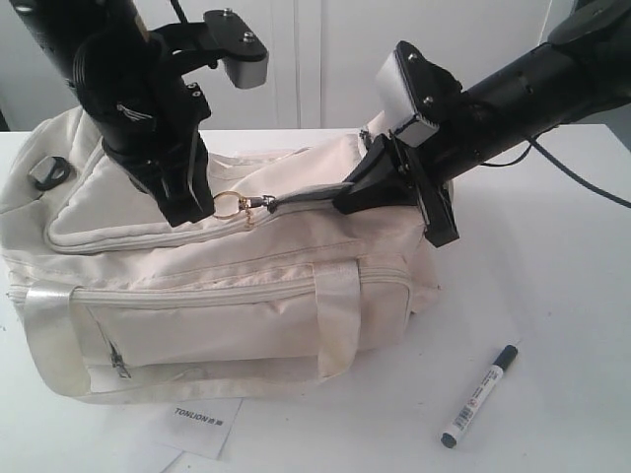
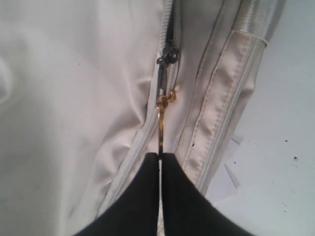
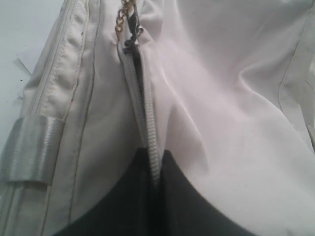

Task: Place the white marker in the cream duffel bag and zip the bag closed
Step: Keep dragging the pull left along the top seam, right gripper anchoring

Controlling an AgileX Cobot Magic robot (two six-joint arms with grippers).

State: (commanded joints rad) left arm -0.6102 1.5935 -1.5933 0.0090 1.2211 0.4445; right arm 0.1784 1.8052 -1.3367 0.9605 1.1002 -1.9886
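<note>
The cream duffel bag (image 1: pixel 227 296) lies on the white table. The white marker (image 1: pixel 480 395) lies on the table in front of the bag's right end, outside the bag and far from both grippers. My left gripper (image 1: pixel 202 209) (image 2: pixel 160 156) is shut on the gold ring pull (image 2: pixel 161 123) of the top zipper, whose dark slider (image 1: pixel 264 204) (image 2: pixel 167 55) sits just beyond it. My right gripper (image 1: pixel 347 197) (image 3: pixel 154 162) is shut on the zipper tape (image 3: pixel 147 118) at the bag's right end. A short dark gap shows between slider and right gripper.
A white paper tag printed TONLION (image 1: pixel 202 422) lies at the table's front edge below the bag. A black buckle (image 1: pixel 47 172) sits at the bag's far left. A webbing handle (image 1: pixel 338 315) hangs over the front pocket. Bare table (image 1: pixel 552 286) spreads to the right.
</note>
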